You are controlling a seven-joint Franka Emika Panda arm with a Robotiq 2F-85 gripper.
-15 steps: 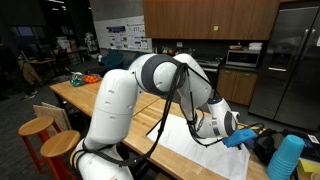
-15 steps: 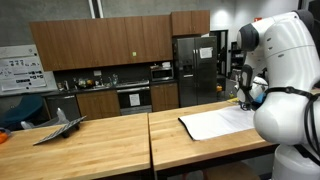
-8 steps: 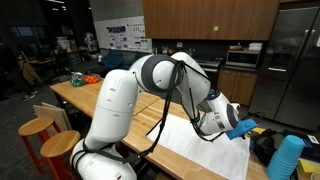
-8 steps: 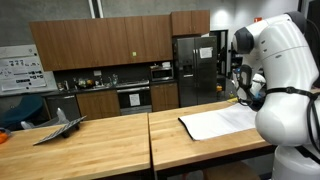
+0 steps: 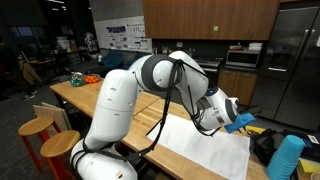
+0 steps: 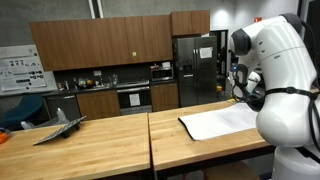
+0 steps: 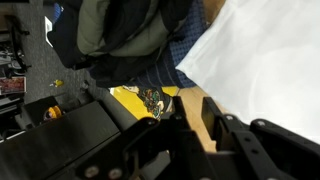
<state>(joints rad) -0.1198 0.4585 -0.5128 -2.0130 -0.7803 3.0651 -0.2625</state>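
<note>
Well, in an exterior view my gripper (image 5: pixel 238 122) hangs low over the far right edge of the white sheet (image 5: pixel 205 150), which lies flat on the wooden table (image 5: pixel 130 118). A blue piece (image 5: pixel 243 121) shows on my gripper's body. My jaws are slightly spread. Just to my right a dark bag (image 5: pixel 268 146) sits on the table, with a stack of blue cups (image 5: pixel 287 158) beside it, and both crowd that end. My white arm (image 5: pixel 120 105) curves up from the near left. Two stools (image 5: pixel 45 135) stand at the left, and orange things (image 5: pixel 90 78) lie at the far end.

In an exterior view from across the counter, the white sheet (image 6: pixel 215 122) spreads over the right part of the table, and my own arm (image 6: pixel 285 80) hides most of my gripper. A grey folded thing (image 6: pixel 58 130) lies well apart at the left, and a dark fridge (image 6: pixel 195 68) stands behind.

In the wrist view the sheet (image 7: pixel 265 60) fills the upper right and the bag (image 7: pixel 120 35) the top. A yellow thing (image 7: pixel 135 98) lies between the bag and my dark fingers (image 7: pixel 222 130).
</note>
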